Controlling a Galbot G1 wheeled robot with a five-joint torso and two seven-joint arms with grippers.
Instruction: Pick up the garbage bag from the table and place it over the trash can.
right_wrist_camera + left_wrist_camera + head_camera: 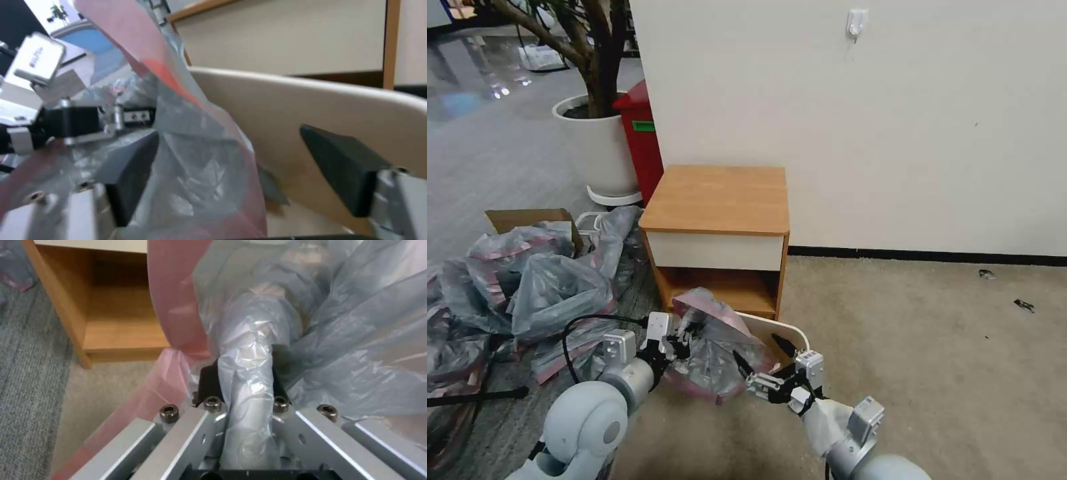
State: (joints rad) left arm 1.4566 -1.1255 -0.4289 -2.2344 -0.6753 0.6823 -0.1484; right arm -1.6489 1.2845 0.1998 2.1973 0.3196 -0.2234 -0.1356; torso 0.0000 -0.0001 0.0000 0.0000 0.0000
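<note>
In front of the table point(715, 200), on the beige carpet, the trash can point(779, 328) is standing low, its cream rim partly showing behind the garbage bag point(714, 347). The bag is hanging crumpled over the near left part of the can, grey film bunched up with its pink band trailing along the lower edge.

The left gripper point(684, 331) is pinching a twisted rope of the bag; in the left wrist view the plastic point(249, 373) is running straight between the black pads, which are pressed against it on both sides. The table's open lower shelf point(120, 323) is lying just beyond.

The right gripper point(758, 362) is sitting at the bag's right side with its fingers spread apart. In the right wrist view one dark pad point(133, 173) is lying against the grey film while the other point(342, 170) is standing in front of the can's inner wall point(311, 110), apart from the bag.

To the left, a heap of other bags point(527, 287) is lying on the grey carpet beside a cardboard box point(527, 219).
</note>
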